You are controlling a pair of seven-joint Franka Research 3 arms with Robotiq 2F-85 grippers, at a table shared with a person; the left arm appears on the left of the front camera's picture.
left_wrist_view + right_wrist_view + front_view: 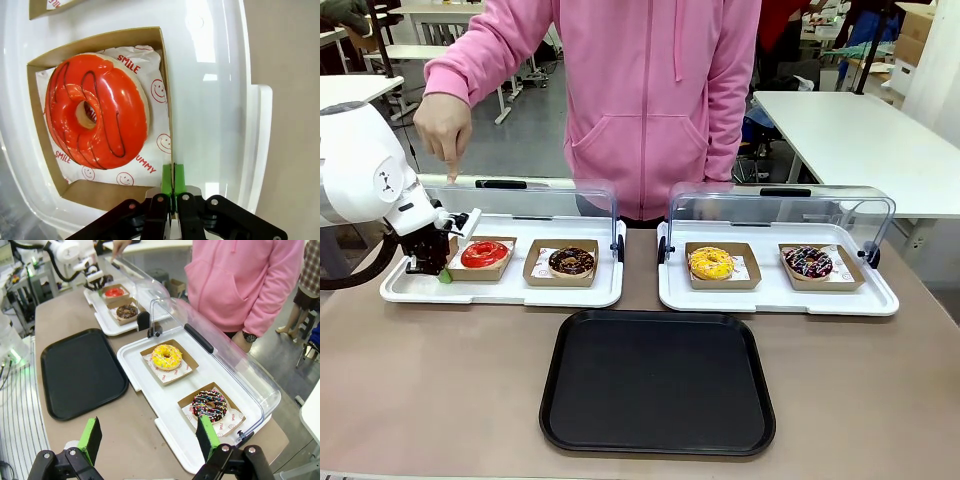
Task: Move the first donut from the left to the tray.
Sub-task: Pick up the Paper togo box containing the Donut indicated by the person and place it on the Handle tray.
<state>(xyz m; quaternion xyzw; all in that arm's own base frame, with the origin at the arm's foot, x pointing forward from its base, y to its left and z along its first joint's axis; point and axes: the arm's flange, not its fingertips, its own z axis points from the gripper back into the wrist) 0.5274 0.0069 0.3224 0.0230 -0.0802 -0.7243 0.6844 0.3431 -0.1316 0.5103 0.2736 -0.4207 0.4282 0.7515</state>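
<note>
The first donut from the left (484, 254) is a glossy red-glazed ring in a small brown cardboard holder (506, 268), at the left end of the left white case. In the left wrist view the red donut (95, 112) lies on smiley-printed paper. My left gripper (172, 175) has its green pads pressed together on the holder's wall (166, 100) at a corner. The left gripper (438, 264) stands at the holder's left side. The black tray (657, 382) lies bare at the table's front middle. My right gripper (149, 436) hangs open above the right end of the table.
A chocolate donut (571, 262) shares the left white case (500, 293). The right case (775, 297) holds a yellow donut (711, 263) and a sprinkled one (808, 262). Both clear lids stand raised. The person's hand (444, 125) rests a finger on the left lid.
</note>
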